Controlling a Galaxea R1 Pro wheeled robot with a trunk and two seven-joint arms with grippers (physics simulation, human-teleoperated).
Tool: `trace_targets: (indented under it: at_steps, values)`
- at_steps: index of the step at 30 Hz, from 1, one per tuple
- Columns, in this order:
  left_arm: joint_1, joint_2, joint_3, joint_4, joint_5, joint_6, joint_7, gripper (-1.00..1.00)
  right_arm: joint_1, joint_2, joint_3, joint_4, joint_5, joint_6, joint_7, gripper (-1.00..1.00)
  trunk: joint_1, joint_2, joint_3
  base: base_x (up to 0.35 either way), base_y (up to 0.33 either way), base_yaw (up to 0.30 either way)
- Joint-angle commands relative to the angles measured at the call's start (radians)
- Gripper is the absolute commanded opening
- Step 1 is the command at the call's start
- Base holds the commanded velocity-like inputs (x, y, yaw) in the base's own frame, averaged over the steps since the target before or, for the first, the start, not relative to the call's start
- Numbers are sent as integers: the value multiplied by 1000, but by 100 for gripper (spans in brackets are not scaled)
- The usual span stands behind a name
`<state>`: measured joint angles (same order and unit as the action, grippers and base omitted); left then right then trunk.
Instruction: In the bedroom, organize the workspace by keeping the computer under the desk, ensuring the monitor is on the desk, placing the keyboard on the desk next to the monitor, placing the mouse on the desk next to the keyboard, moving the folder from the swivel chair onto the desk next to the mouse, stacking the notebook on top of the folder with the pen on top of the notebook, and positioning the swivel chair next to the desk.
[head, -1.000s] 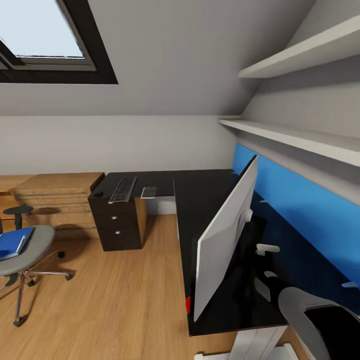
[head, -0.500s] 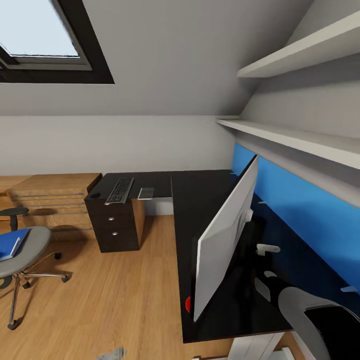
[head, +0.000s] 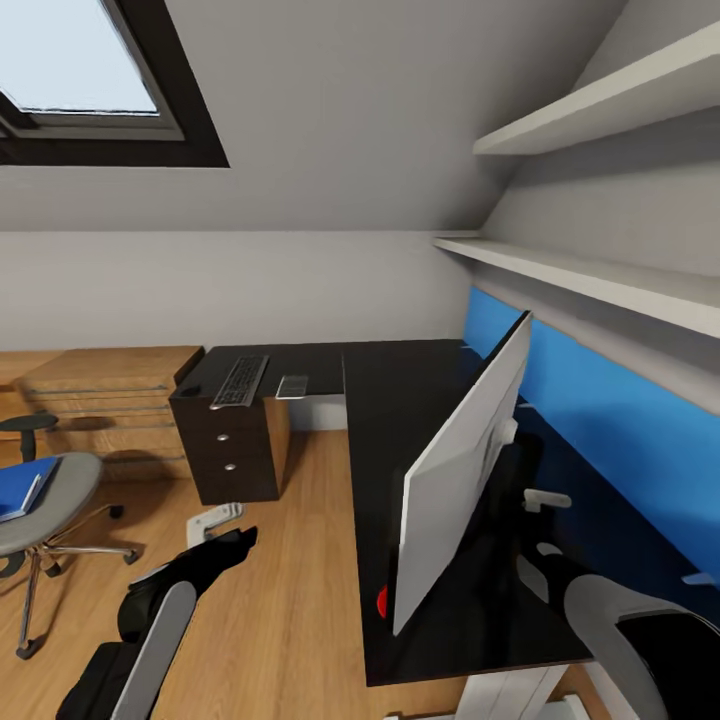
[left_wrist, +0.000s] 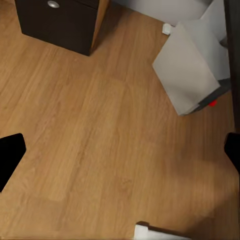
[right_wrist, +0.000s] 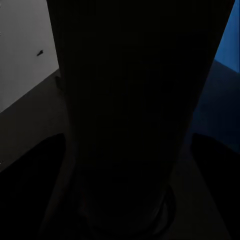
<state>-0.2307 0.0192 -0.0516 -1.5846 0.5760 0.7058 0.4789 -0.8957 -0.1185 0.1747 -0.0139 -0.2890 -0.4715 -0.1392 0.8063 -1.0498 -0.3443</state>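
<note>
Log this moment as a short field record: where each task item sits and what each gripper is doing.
monitor: on the desk, screen turned edge-on to the head camera
keyboard: on the desk's far wing, above the drawers
notebook: flat on the desk, beside the keyboard
folder: on the swivel chair seat
computer: on the wood floor, by the desk
left gripper: open, over bare floor
right gripper: behind the monitor, grip state unclear

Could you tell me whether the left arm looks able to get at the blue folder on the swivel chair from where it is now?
Probably not yet: the left gripper hangs over bare wood floor, well apart from the folder on the swivel chair. Nothing blocks the way.
</note>
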Motion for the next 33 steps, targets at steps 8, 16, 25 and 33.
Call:
trace_targets:
  at_steps: [8,16,25,33]
  values:
    - [-1,20,0,1,9,3,10,100,-1,-1,33,-1,4,0,-5,-100,0,-1,-1,0,0,217]
    - [-1,51,-2,1,8,3,9,100,-1,-1,33,-1,4,0,-3,-100,0,-1,-1,0,-8,156]
    - [-1,54,-1,0,7,6,9,100,-1,-1,34,-1,4,1,-3,-100,0,-1,-1,0,-180,4]
    - [-1,53,-1,0,7,6,9,100,-1,-1,34,-1,5,0,-2,-100,0,-1,-1,138,-118,0]
